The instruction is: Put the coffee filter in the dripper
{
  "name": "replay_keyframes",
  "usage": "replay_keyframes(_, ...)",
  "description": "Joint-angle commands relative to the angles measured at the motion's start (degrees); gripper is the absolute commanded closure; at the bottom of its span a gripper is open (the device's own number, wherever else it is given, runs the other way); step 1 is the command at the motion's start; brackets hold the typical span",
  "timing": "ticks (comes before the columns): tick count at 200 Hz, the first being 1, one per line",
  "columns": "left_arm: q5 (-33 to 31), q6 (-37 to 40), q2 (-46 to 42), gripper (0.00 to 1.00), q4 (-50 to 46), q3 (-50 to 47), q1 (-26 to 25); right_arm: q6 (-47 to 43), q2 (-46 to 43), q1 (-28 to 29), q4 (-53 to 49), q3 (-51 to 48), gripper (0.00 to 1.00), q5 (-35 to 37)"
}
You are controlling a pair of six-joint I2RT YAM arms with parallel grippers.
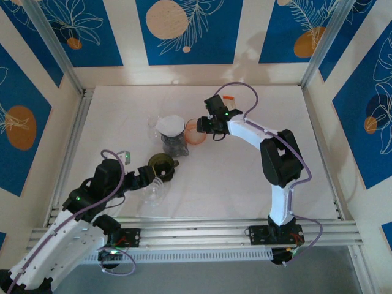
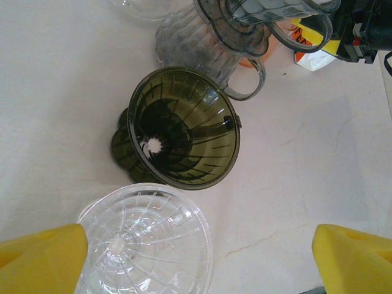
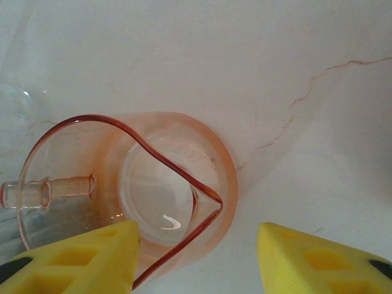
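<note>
A white paper coffee filter (image 1: 171,125) rests in the mouth of a smoky grey dripper (image 1: 175,144). An olive-green dripper (image 2: 184,128) stands upright on the table, its mouth empty, with a clear dripper (image 2: 147,242) just in front of it. My left gripper (image 2: 196,263) is open, its yellow fingertips (image 2: 43,257) straddling the clear dripper's edge without touching it. My right gripper (image 3: 199,257) is open above a pink transparent pitcher (image 3: 165,190), whose pointed rim lies between the fingers. In the top view the right gripper (image 1: 203,126) is beside the filter.
A clear glass vessel (image 1: 153,122) stands behind the grey dripper. An orange-and-white item (image 2: 312,58) lies near the right arm. The white table (image 1: 245,177) is walled by aluminium rails on the left and right. Open table lies at the right and back.
</note>
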Motion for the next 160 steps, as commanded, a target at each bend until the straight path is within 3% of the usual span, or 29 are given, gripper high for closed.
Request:
replay_keyframes(1, -0.72, 1.03, -0.28, 0.05, -1.25, 1.35, 0.81, 1.09, 1.21, -0.31, -2.32, 2.02, 0.47, 0.01)
replay_keyframes(93, -0.71, 0.94, -0.81, 0.05, -1.6, 1.09, 1.34, 2.84, 4.81, -0.99, -6.27, 6.07, 0.61, 0.04)
replay_keyframes(160, -0.63, 0.85, -1.03, 0.05, -2.02, 1.17, 1.54, 1.51, 3.28, -2.89, -7.44, 5.39, 0.85, 0.39)
